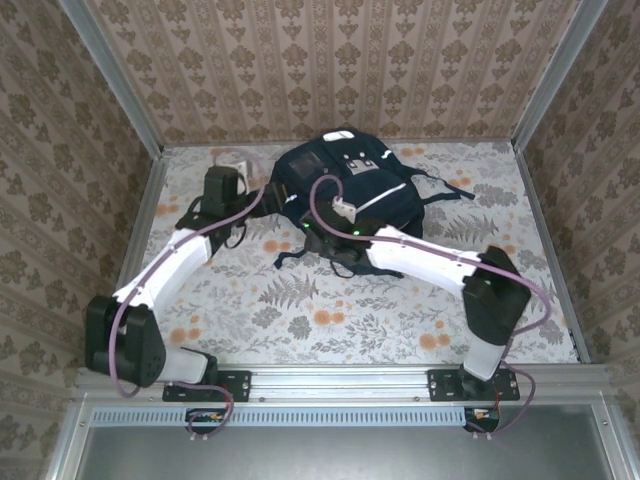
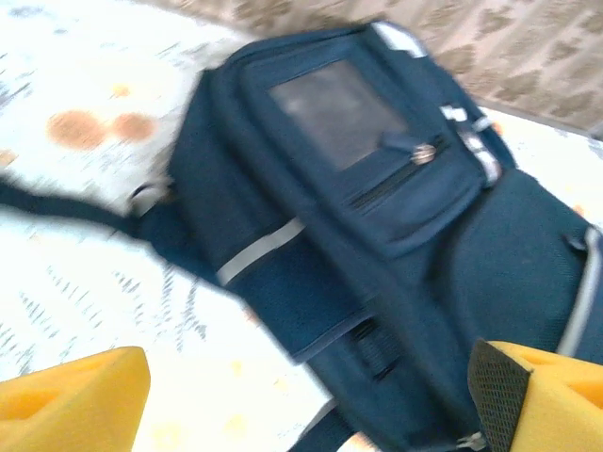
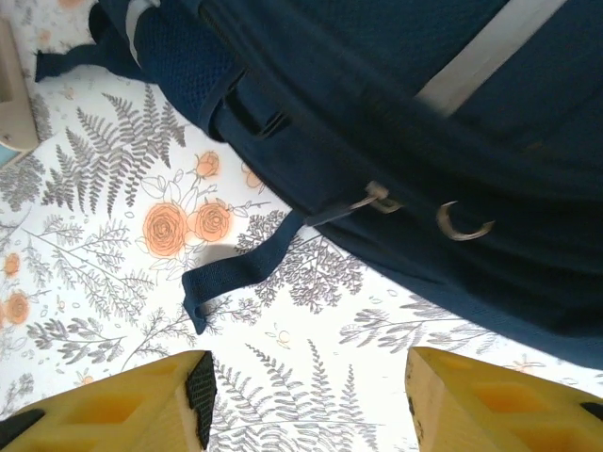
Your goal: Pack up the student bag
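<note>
The student bag (image 1: 350, 185) is a large navy-blue backpack lying flat at the back middle of the table, front pocket up. In the left wrist view the student bag (image 2: 377, 217) shows its grey window patch, front pocket zip and a reflective stripe. My left gripper (image 2: 311, 414) is open at the bag's left side, with its right finger (image 2: 546, 395) over the fabric. My right gripper (image 3: 306, 405) hovers open over bare tablecloth at the bag's near edge (image 3: 424, 113). A loose strap end (image 3: 245, 268) and metal rings (image 3: 462, 221) lie just ahead of it. In the top view the left gripper (image 1: 258, 203) and right gripper (image 1: 318, 235) flank the bag's near-left corner.
The table (image 1: 330, 320) has a floral cloth and is walled by patterned panels on three sides. A pale object (image 1: 232, 158) lies behind the left arm at the back left, and a beige thing (image 3: 14, 94) shows at the right wrist view's left edge. Dark straps (image 1: 445, 190) trail off the bag's right side.
</note>
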### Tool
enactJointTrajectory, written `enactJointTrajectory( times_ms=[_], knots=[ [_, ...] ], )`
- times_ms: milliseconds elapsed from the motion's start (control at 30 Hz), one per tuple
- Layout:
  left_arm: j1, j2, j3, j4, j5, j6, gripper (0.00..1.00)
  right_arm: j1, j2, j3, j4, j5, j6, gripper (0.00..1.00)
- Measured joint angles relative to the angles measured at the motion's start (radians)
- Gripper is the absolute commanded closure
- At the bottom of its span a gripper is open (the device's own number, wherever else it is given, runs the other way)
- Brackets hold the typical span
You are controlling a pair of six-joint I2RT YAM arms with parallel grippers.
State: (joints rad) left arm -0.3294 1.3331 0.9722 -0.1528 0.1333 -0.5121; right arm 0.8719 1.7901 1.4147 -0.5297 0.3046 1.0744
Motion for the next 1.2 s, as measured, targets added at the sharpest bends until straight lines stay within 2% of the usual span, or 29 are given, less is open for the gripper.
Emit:
enactJointTrajectory(
  times_ms=[200, 367, 700, 1200],
  knots=[
    [0.054, -0.163, -0.157, -0.051, -0.017, -0.065, 0.07, 0.011, 0.073, 0.037, -0.041, 0.061, 0.153, 0.49],
    [0.084, -0.243, -0.200, -0.061, -0.018, -0.090, 0.06, 0.000, 0.107, 0.053, -0.045, 0.098, 0.237, 0.53],
    [0.109, -0.249, -0.220, -0.071, 0.005, -0.098, 0.05, -0.023, 0.215, 0.162, -0.048, 0.119, 0.318, 0.60],
    [0.122, -0.248, -0.222, -0.072, 0.027, -0.103, 0.05, -0.032, 0.243, 0.167, -0.059, 0.163, 0.472, 0.67]
  ],
)
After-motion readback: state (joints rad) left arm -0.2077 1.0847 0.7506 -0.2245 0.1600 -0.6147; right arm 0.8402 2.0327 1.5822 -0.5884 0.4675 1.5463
